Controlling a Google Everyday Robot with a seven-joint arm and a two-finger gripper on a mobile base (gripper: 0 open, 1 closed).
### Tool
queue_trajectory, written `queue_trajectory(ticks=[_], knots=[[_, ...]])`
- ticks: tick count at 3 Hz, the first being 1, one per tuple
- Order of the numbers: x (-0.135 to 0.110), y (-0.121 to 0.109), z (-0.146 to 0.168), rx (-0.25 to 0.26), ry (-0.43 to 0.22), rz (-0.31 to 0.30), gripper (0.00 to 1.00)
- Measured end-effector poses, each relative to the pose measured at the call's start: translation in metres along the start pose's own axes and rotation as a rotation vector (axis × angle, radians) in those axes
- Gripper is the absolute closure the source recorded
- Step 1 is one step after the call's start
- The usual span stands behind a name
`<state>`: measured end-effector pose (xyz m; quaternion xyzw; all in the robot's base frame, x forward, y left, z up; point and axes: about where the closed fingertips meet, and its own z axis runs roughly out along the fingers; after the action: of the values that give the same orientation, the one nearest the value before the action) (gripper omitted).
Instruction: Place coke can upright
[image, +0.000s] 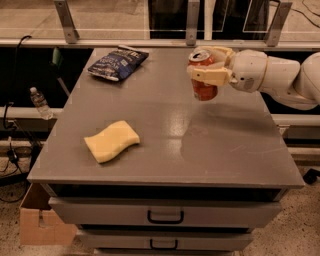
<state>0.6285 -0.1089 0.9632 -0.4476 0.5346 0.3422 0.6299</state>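
The coke can (204, 88) is red-orange with a silver top. It is held upright in the air above the right rear part of the grey table (165, 155). My gripper (208, 68) reaches in from the right on a white arm, and its cream fingers (209, 76) are shut around the can's upper half. The can's base hangs a little above the tabletop.
A dark blue chip bag (118, 63) lies at the table's back left. A yellow sponge (111, 141) lies at the front left. Drawers with handles (165, 218) sit under the table. A plastic bottle (39, 102) and a cardboard box (41, 225) are at the left.
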Motion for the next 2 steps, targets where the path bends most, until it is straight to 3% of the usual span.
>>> queue_trajectory(ticks=[2], knots=[[0.0077,0.0105,-0.016,-0.01,-0.091,0.009,1.0]])
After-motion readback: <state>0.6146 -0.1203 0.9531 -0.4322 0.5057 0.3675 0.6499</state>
